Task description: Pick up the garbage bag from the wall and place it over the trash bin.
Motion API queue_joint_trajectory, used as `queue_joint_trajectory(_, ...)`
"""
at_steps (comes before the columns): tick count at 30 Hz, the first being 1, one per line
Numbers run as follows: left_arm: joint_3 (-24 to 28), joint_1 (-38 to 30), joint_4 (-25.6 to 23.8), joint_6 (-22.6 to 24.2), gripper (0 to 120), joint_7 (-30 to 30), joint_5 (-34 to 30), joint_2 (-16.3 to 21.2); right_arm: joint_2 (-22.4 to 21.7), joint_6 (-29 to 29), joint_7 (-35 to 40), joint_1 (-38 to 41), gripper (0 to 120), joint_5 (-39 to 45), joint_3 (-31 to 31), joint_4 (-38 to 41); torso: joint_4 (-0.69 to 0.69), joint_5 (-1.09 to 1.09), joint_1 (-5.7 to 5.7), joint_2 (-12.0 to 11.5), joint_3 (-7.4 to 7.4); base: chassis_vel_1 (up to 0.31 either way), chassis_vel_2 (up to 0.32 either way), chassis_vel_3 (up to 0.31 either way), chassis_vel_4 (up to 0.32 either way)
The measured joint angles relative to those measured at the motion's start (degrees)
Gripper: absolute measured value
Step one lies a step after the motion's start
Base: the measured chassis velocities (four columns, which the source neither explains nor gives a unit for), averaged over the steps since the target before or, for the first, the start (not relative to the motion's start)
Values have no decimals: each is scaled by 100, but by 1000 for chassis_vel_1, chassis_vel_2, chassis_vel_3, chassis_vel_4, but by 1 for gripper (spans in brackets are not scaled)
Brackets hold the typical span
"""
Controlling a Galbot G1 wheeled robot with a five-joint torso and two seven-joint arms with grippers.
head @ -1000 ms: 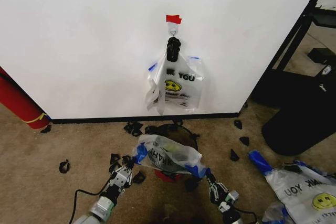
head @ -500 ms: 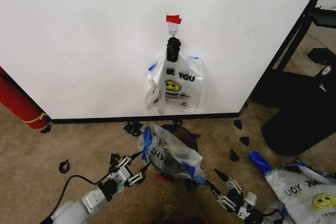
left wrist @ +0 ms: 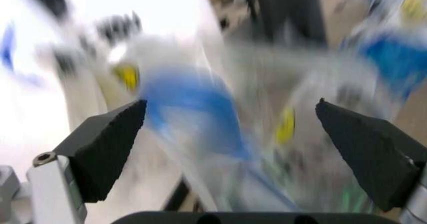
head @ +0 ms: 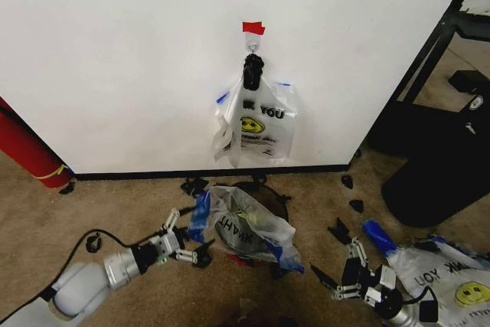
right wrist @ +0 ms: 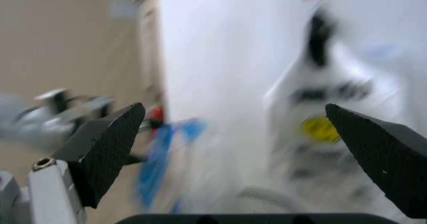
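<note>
Behind everything, the wall [head: 138,51]: plain white, black baseboard, red tape [head: 253,27] above a small hook [head: 252,57] where white smiley-face bags [head: 259,122] hang. Carpet floor [head: 92,204] below, littered with small black scraps. A large black container [head: 444,166] stands off to the right.

Centre floor, just before the baseboard: the garbage bag [head: 249,226], see-through and crinkled with blue strips, is draped over the trash bin [head: 260,189], whose dark rim shows at the back. It sits lopsided (bunched rather than spread).

Left hand [head: 182,239] is held above the carpet just beside the bag's left blue edge, fingers spread apart and gripping nothing; the blue strip sits between them in the left wrist view.

Right hand [head: 344,266] is right of the bag and apart from it, fingers wide, empty.
</note>
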Motion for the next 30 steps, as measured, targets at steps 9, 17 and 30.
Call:
queue_joint_trajectory(9, -46, -909, -538, 666, 100, 1331, -1224, 453, 409, 466, 3203, 170, 100, -930, -245, 1039, -2, 0, 0, 0, 0, 0, 0, 0, 0)
queue_joint_trajectory(17, 923, -1793, -865, 2246, 100, -283, -1887, 594, 456, 329, 3742, 529, 100, -1808, -337, 1205, 10, 4, 0, 0, 0, 0, 0, 0, 0)
queue_joint_trajectory(30, 4702, -5891, 377, 4117, 100, -564, -2659, -469, 1071, 1073, 3204, 249, 100, -3761, 1034, 1300, -2, 3, 0, 0, 0, 0, 0, 0, 0)
